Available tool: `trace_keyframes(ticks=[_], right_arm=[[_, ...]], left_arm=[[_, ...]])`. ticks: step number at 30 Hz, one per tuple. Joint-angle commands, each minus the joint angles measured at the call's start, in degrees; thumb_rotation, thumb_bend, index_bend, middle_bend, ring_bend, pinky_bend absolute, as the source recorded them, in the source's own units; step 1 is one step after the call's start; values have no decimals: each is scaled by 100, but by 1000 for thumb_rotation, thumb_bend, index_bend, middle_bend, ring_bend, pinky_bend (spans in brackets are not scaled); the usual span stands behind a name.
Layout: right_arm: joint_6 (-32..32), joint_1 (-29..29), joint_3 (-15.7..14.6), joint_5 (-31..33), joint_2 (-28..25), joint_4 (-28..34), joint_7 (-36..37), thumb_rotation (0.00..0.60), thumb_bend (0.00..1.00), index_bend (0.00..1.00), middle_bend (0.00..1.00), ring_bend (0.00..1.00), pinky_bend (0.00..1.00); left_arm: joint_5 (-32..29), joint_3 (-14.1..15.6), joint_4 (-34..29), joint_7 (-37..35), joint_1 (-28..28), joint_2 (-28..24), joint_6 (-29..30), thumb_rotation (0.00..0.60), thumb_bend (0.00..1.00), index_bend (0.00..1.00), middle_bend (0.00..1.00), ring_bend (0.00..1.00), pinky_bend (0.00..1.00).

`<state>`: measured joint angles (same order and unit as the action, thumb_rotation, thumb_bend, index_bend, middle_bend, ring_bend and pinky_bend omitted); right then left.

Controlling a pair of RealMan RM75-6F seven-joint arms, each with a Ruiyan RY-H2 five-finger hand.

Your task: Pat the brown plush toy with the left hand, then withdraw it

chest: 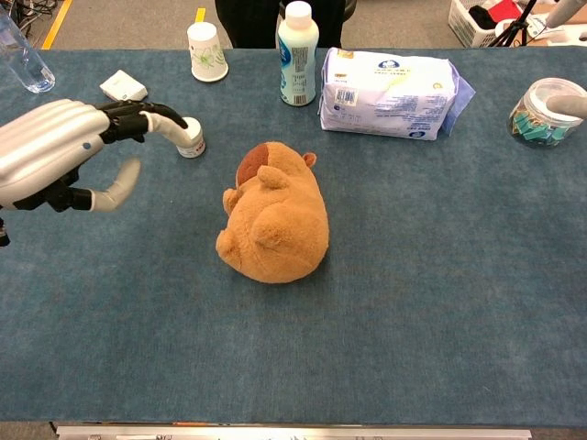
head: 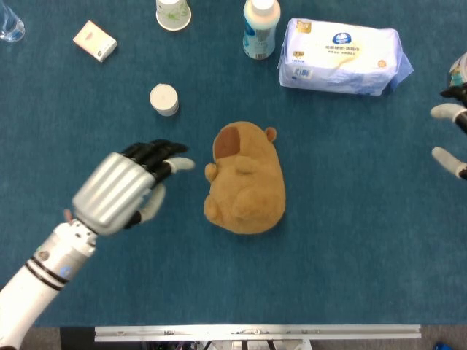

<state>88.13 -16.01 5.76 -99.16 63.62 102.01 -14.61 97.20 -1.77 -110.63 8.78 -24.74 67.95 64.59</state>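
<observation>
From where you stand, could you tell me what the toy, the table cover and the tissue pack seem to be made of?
Toy: soft plush fabric, going by its fuzzy, matte brown surface. Table cover: probably felt or short-pile cloth, blue, with a fine matte texture. Tissue pack: thin plastic film, glossy and wrinkled at the ends.

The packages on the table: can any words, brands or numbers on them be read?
None can be read with certainty.
Tissue pack: blue logo and a barcode label, print too small.
White bottle: label blurred.
Paper cup: green pattern, no legible words.
Small box: markings blurred.
Small white jar: nothing legible.
</observation>
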Motion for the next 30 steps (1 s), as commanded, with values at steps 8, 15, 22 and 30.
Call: trace_keyframes(ticks=[8,15,22,30], right_arm=[[203,150,66,61,-130,-76,200,600,0,427,362,284,383],[302,223,107,112,-122,-196,348,600,0,427,362,283,383],[335,298,87,163,-87,-320,485,600,0,427,363,284,383],[321,350,79,214,-95,-386,576,600,0,427,363,284,383]], left_arm=[[-252,-34,16,53,-613,286,-826,600,704,81,0,3,147],[-378,28,106,431,-816,530,-1101,600,714,50,0,0,119],[-325,1,334,993,-939,835,-1066,600,721,36,0,0,115],[-264,142,479,1343,-962,1081,-989,600,721,36,0,0,115]])
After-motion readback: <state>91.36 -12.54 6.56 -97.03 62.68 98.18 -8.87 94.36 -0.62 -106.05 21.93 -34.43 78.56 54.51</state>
